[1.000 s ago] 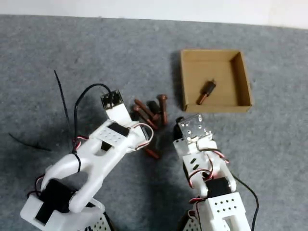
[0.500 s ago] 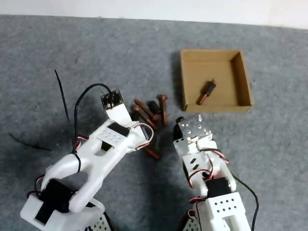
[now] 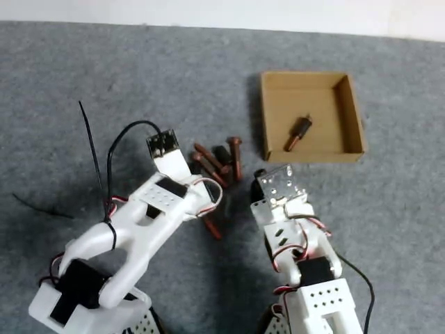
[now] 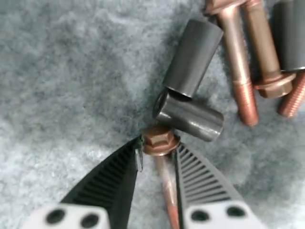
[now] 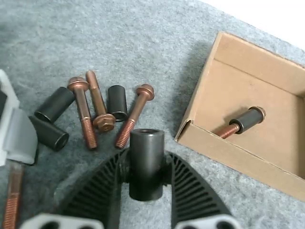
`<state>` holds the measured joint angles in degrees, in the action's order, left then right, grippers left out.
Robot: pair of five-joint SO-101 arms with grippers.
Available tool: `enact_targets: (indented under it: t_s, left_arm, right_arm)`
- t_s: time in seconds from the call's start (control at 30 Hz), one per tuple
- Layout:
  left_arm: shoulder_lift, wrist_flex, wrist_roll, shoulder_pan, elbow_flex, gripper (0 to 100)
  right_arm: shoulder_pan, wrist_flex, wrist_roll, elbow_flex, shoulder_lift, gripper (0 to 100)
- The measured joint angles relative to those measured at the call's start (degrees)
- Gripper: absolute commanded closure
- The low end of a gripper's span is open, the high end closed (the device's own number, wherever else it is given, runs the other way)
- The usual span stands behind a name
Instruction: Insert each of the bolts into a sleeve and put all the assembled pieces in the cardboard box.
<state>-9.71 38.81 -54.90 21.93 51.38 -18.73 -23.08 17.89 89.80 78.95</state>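
Change: the copper-coloured flanged hex bolt (image 3: 211, 227) under the left arm has swung to lie steeper on the grey felt tabletop (image 3: 104, 76). The left gripper has closed; the right arm is as before.

High view: the shallow cardboard box (image 3: 265, 118) holds one assembled piece (image 3: 299, 132). The loose pile of bolts and sleeves (image 3: 219, 158) lies between the left arm and the box. A black cable tie (image 3: 90, 146) lies well apart and obstructs nothing.

Left wrist view: the left gripper (image 4: 158, 151) straddles the bolt's shank just under the head, jaws closed on it. The bolt head touches a dark cylindrical metal sleeve (image 4: 190, 120) lying flat, and a second lying sleeve (image 4: 193, 59) touches that one's end. Risk: the bolt pivots in the jaws, and it knocks the sleeves rolling.

Right wrist view: the right gripper (image 5: 147, 161) is clenched on an upright dark sleeve (image 5: 147, 143), near the box's wall. Risk: a round body in the jaws may tilt under the insertion push, and the bolt tip may miss the bore.
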Motion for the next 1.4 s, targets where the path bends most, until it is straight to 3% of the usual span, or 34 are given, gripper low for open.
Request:
enact_targets:
  t_s: [0.23,0.4,0.53,0.77,1.0,1.23,1.4]
  left_arm:
    - [-5.3,0.0,9.8,-2.7,1.0,99]
    - [-15.7,0.0,16.1,-10.6,3.9,99]
    - [-25.9,0.0,20.2,-11.8,9.0,99]
    - [-45.8,-4.2,23.2,-11.9,20.6,99]
    - [-64.5,-11.0,26.3,-11.9,34.2,99]
    - [-84.0,-11.4,30.9,-12.3,44.3,99]
    - [-93.0,-11.6,31.6,-12.5,44.7,99]
  right_arm:
    - [0.0,0.0,0.0,0.0,0.0,99.2]
    - [0.0,0.0,0.0,0.0,0.0,99.2]
    - [0.0,0.0,0.0,0.0,0.0,99.2]
    - [0.0,0.0,0.0,0.0,0.2,99.3]
    - [0.0,8.4,0.0,4.6,0.4,99.3]
    - [0.0,13.2,0.0,5.6,0.4,99.3]
    - [-4.0,14.5,0.0,5.6,0.4,99.3]
